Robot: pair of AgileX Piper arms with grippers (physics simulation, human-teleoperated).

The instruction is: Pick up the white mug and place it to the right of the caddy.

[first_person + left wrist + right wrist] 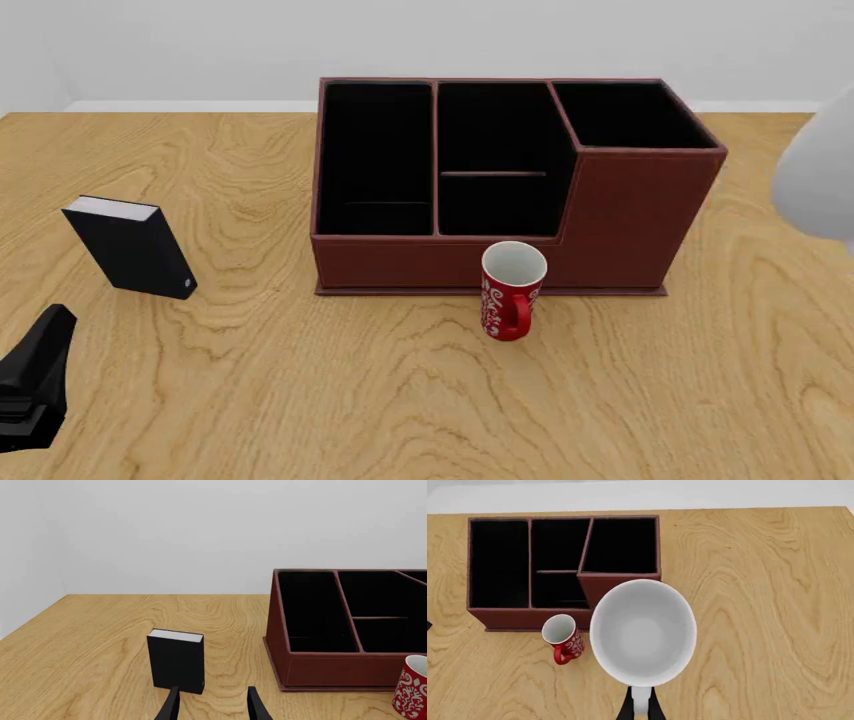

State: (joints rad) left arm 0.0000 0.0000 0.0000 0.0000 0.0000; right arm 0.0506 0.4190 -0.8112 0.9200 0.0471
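A light wooden table with pronounced grain fills the scene, backed by a plain pale wall. It carries, from left to right, one small black box with a white top, standing upright; one caddy, dark reddish-brown with black-lined compartments and a taller section at its right end; and one red mug with white lettering, upright just in front of the caddy's front wall. Mugs number two in all: the second is the white mug, which is off the table, held high near the right of the caddy and seen in the front view only as a blurred white form at the right edge. The left gripper sits low at the near left of the table, level with the surface, its dark fingers parted with nothing between them and directed toward the black box. The right gripper is raised and looks down from above; its fingers are closed on the white mug's handle, the mug's open mouth facing the wrist camera and overlapping the caddy's taller section in that view.
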